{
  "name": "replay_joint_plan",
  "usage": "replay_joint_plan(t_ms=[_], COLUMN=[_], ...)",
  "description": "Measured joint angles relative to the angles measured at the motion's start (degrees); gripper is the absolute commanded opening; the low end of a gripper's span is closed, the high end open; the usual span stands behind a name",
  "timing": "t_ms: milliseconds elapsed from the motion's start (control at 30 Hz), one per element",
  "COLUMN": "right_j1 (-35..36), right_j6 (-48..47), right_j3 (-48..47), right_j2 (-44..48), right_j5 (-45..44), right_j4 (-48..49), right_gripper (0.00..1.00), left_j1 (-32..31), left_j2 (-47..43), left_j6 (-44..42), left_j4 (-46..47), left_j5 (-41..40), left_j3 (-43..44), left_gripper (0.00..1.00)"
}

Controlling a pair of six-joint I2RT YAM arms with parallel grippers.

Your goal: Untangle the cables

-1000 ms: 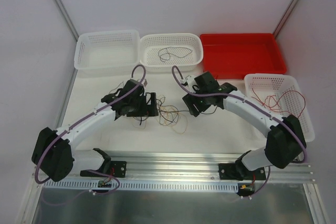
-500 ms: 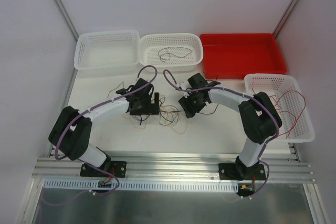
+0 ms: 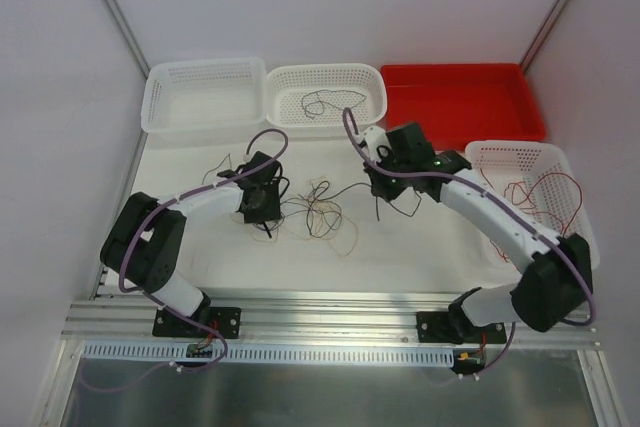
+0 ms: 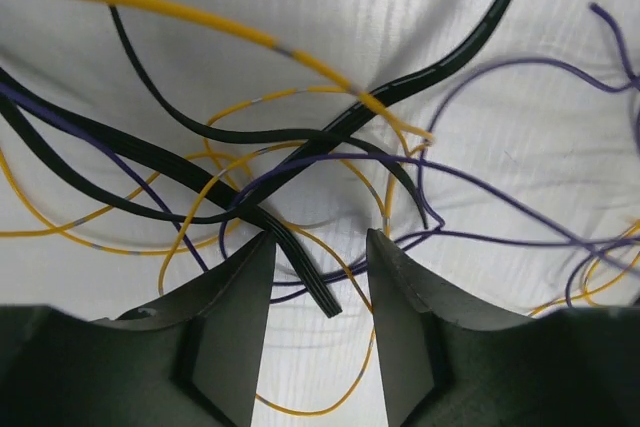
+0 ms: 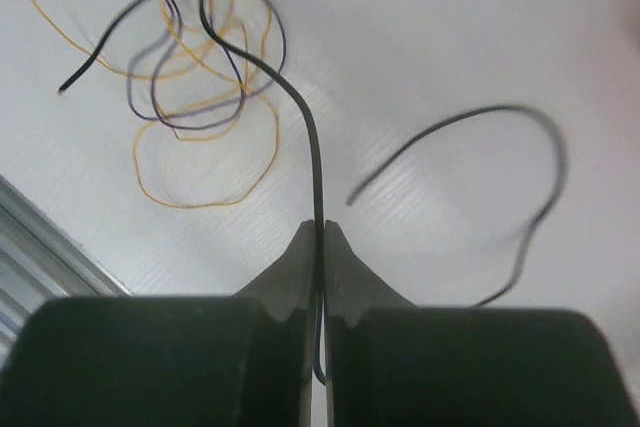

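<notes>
The right tool (image 5: 320,232) was pinched fully together on a thin black cable (image 5: 312,137), which ran from between the jaws straight out to the tangle (image 3: 318,209). The same cable's free tail looped back beside it from the grip. The left tool (image 4: 320,242) stood partly open, its fingers (image 4: 235,297) on either side of the cut end of a flat black cable (image 4: 300,272) without closing on it; whether a finger touched that cable could not be told. The tangle, made of yellow wires (image 4: 180,17), purple wires (image 4: 540,61) and black leads, lay on the white worktop (image 3: 420,237) between the two tools, nearer the left one. Such wires were probably very light, limp and smooth-sheathed, so a pulled strand was likely to drag the whole knot rather than slide free; the flat cable looked somewhat stiffer. A free end, or a stretch just outside a crossing, seemed the best place to take hold, with the other tool pinning the rest.
</notes>
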State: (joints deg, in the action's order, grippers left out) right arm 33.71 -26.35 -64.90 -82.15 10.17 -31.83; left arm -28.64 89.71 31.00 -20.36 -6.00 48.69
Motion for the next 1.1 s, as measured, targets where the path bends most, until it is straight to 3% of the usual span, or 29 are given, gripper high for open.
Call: replay_joint_plan(t_ms=[233, 433, 600, 900, 1000, 1100], right_j1=[-0.2, -0.6, -0.6, -0.7, -0.7, -0.7], right_j6=[0.2, 0.4, 0.7, 1.9, 2.1, 2.6], right_j3=[-14.1, -22.1, -23.5, -24.7, -26.0, -26.1], right_j2=[18.0, 27.8, 33.8, 38.1, 37.5, 36.7], right_j5=[-4.5, -7.4, -9.2, -15.1, -15.5, -15.1], right_j4=[-5.6, -7.2, -6.4, -1.0, 0.3, 0.4], right_gripper=[0.01, 0.01, 0.01, 0.01, 0.01, 0.01], left_j1=[2.2, 3.3, 3.6, 4.2, 4.4, 4.4], left_j2=[0.0, -0.2, -0.2, -1.1, -1.9, -3.4], left_j6=[0.1, 0.0, 0.1, 1.4, 1.7, 2.1], left_j4=[0.0, 0.0, 0.0, 0.8, 1.4, 1.8], left_j5=[-0.1, 0.9, 1.1, 1.9, 2.5, 3.4], left_j3=[-0.5, -0.9, -0.9, -1.8, -2.5, -3.6], left_gripper=[0.18, 0.14, 0.11, 0.12, 0.19, 0.37])
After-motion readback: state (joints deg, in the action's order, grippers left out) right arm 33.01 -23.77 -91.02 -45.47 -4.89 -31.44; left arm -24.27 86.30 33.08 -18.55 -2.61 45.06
